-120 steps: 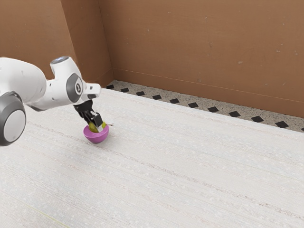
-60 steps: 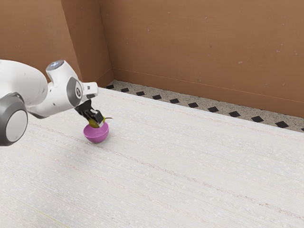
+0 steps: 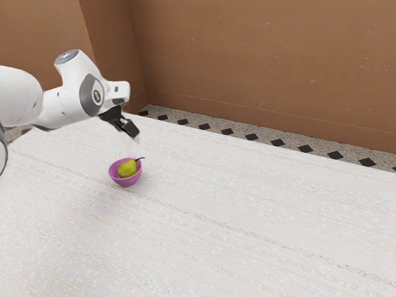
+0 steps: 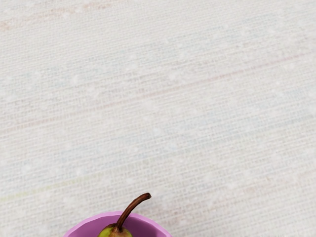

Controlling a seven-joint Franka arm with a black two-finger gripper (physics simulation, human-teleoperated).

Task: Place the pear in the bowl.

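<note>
The pear [image 3: 127,168] lies inside the purple bowl [image 3: 125,182], its brown stem [image 4: 132,208] projecting past the rim. The bowl rests on the pale surface [image 3: 247,216]. The hand [image 3: 135,138] is above the pear, clear of it; whether it is open or closed cannot be told.

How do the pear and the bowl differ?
The pear is yellow-green, while the bowl is pinkish purple. The pear is a rounded fruit with a curved brown stem; the bowl is hollow and has no stem. The pear lies inside the bowl, whereas the bowl stands upright on the table. Both sit below the raised tool.
</note>
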